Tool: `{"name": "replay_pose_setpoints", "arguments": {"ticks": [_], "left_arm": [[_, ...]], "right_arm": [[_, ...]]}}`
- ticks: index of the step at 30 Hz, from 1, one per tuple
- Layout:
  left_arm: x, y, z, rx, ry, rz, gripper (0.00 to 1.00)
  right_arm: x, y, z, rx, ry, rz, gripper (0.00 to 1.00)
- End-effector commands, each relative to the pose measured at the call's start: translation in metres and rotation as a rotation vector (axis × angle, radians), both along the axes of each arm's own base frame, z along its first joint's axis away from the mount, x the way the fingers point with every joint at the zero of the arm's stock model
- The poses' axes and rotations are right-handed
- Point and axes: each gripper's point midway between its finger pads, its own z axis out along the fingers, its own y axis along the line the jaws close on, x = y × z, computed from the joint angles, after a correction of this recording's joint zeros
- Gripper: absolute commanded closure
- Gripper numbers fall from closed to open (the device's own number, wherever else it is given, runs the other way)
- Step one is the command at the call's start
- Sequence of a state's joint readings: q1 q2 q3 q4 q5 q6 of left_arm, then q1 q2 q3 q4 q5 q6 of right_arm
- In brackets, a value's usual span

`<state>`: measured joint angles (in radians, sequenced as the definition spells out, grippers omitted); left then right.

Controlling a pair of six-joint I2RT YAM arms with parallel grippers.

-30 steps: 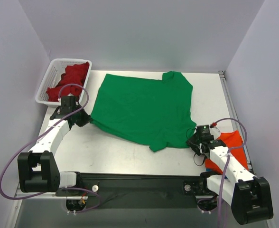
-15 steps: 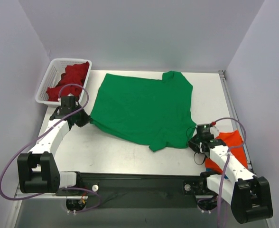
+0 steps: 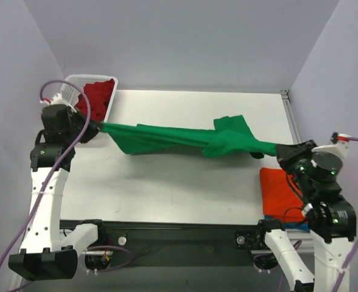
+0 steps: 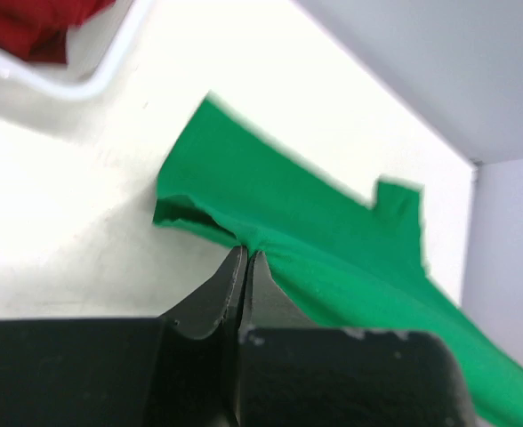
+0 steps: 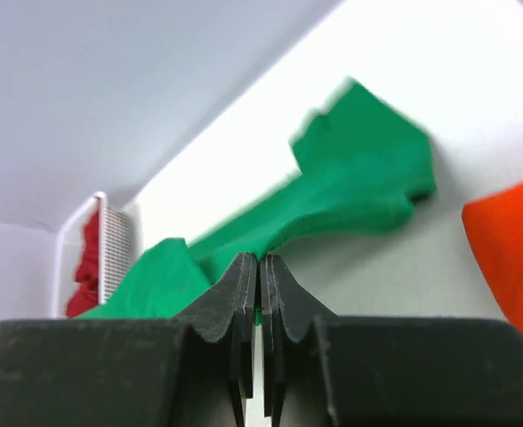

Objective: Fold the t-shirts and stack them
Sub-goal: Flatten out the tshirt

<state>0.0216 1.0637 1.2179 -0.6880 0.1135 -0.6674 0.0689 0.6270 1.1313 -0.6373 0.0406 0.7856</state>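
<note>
The bright green t-shirt (image 3: 185, 139) hangs stretched in the air between my two grippers, above the table. My left gripper (image 3: 95, 125) is shut on its left edge, near the basket; in the left wrist view the green cloth (image 4: 333, 240) runs away from the pinched jaws (image 4: 246, 253). My right gripper (image 3: 280, 149) is shut on its right edge; the right wrist view shows the shirt (image 5: 350, 196) trailing from the closed jaws (image 5: 260, 260). An orange t-shirt (image 3: 281, 191) lies folded at the right front, with a strip of blue cloth (image 3: 294, 225) under it. A dark red t-shirt (image 3: 98, 94) lies in the basket.
The white slotted basket (image 3: 81, 82) stands at the back left corner of the white table (image 3: 167, 188). Purple walls close in the left, back and right. The black base rail (image 3: 167, 234) runs along the near edge.
Both arms have risen and lifted the green shirt off the table, where it lay flat. It now hangs stretched between them. The left gripper moved up-left, the right gripper up-right.
</note>
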Motion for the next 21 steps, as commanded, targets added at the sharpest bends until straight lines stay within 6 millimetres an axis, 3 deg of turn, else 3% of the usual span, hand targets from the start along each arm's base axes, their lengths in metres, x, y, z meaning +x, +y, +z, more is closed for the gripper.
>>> {"name": "replay_pose_setpoints", "arguments": {"ticks": [1, 3, 5, 6, 9, 10, 13, 15, 16, 17, 19, 21], "left_arm": [[-0.033, 0.005, 0.083, 0.032, -0.178, 0.008, 1.0], [-0.055, 0.005, 0.128, 0.035, -0.282, 0.012, 1.0], [-0.069, 0.004, 0.153, 0.031, -0.336, 0.017, 1.0], [-0.079, 0.003, 0.177, 0.028, -0.393, 0.014, 1.0], [-0.084, -0.001, 0.201, 0.006, -0.457, 0.001, 1.0], [-0.083, -0.003, 0.208, -0.002, -0.476, -0.006, 1.0], [-0.062, -0.009, 0.214, -0.03, -0.488, -0.037, 1.0], [-0.035, -0.015, 0.213, -0.058, -0.485, -0.07, 1.0], [-0.024, -0.018, 0.209, -0.07, -0.476, -0.079, 1.0], [-0.001, -0.019, 0.204, -0.088, -0.467, -0.084, 1.0], [0.021, -0.022, 0.2, -0.102, -0.463, -0.1, 1.0], [0.057, -0.022, 0.197, -0.112, -0.465, -0.107, 1.0]], "right_arm": [[-0.043, -0.02, 0.028, -0.093, -0.007, -0.057, 1.0], [-0.064, -0.024, 0.063, -0.103, -0.09, -0.065, 1.0], [-0.078, -0.025, 0.081, -0.112, -0.133, -0.062, 1.0], [-0.087, -0.025, 0.098, -0.111, -0.181, -0.061, 1.0], [-0.094, -0.028, 0.121, -0.12, -0.236, -0.064, 1.0], [-0.087, -0.029, 0.123, -0.129, -0.222, -0.068, 1.0], [-0.068, -0.028, 0.13, -0.152, -0.214, -0.06, 1.0], [-0.049, -0.026, 0.136, -0.16, -0.239, -0.06, 1.0], [-0.031, -0.024, 0.126, -0.168, -0.203, -0.056, 1.0], [-0.018, -0.022, 0.135, -0.167, -0.244, -0.056, 1.0], [0.015, -0.014, 0.126, -0.167, -0.223, -0.034, 1.0], [0.048, -0.007, 0.129, -0.159, -0.254, -0.016, 1.0]]}}
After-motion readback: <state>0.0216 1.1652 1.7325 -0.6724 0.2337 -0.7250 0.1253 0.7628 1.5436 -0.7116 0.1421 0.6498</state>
